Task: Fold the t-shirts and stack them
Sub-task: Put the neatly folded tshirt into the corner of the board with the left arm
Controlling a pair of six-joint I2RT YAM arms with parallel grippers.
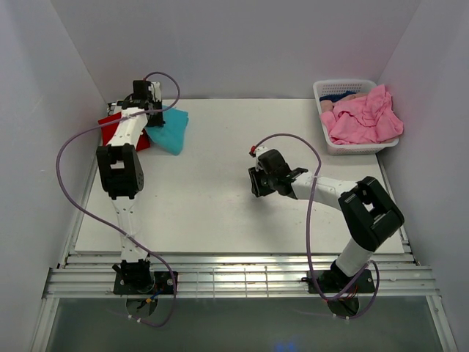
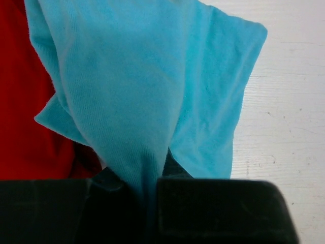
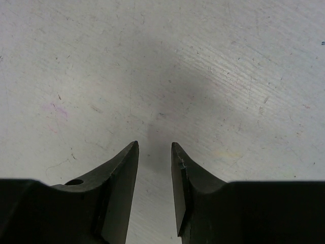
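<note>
A teal t-shirt (image 1: 170, 130) lies folded at the table's far left, partly over a red t-shirt (image 1: 117, 130). My left gripper (image 1: 150, 110) is shut on the teal t-shirt; in the left wrist view the teal cloth (image 2: 152, 91) runs down between the jaws, with the red t-shirt (image 2: 23, 101) at the left. My right gripper (image 1: 256, 182) hovers open and empty over bare table near the middle; in the right wrist view its fingertips (image 3: 133, 152) stand apart above the white surface. Pink t-shirts (image 1: 363, 117) fill the basket.
A white slotted basket (image 1: 324, 92) stands at the far right corner, with something dark blue under the pink cloth. White walls close in the table on the left, back and right. A metal rail (image 1: 242, 273) runs along the near edge.
</note>
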